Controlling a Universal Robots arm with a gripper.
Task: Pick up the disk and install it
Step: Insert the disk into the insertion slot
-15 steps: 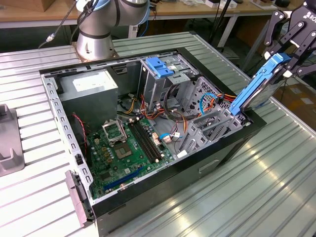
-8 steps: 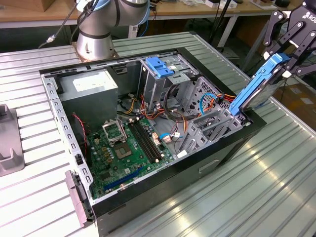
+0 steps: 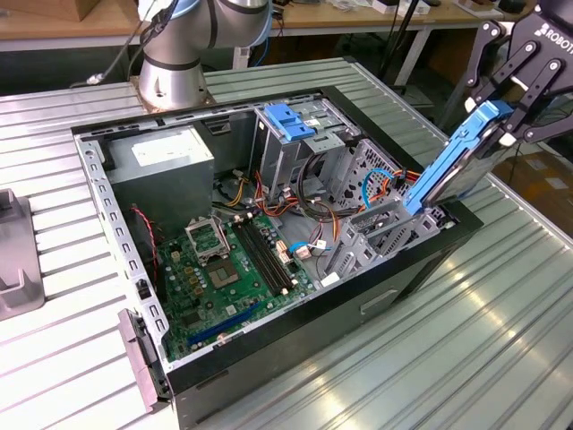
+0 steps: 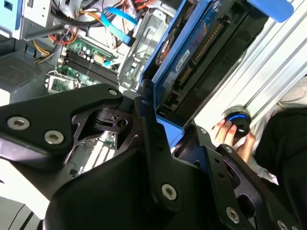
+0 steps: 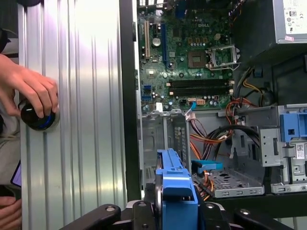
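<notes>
The disk (image 3: 452,166) is a grey drive with blue side rails, held tilted with its lower end at the drive cage (image 3: 376,228) on the exterior view's right side of the open computer case (image 3: 98,179). My gripper (image 3: 501,121) is shut on the disk's raised upper end. In the second wrist view the disk (image 4: 192,52) runs away from the black fingers (image 4: 148,120) toward the case interior. In the first wrist view its blue rail (image 5: 175,187) stands edge-on between the fingers, above the cage (image 5: 163,129).
Inside the case lie a green motherboard (image 3: 224,269), a grey power-supply box (image 3: 166,157), coloured cables (image 3: 376,179) and a blue-fronted bay (image 3: 291,121). A person's hand (image 5: 33,88) rests on a round black knob (image 5: 36,117) on the ribbed metal table beside the case. The arm's base (image 3: 175,72) stands behind the case.
</notes>
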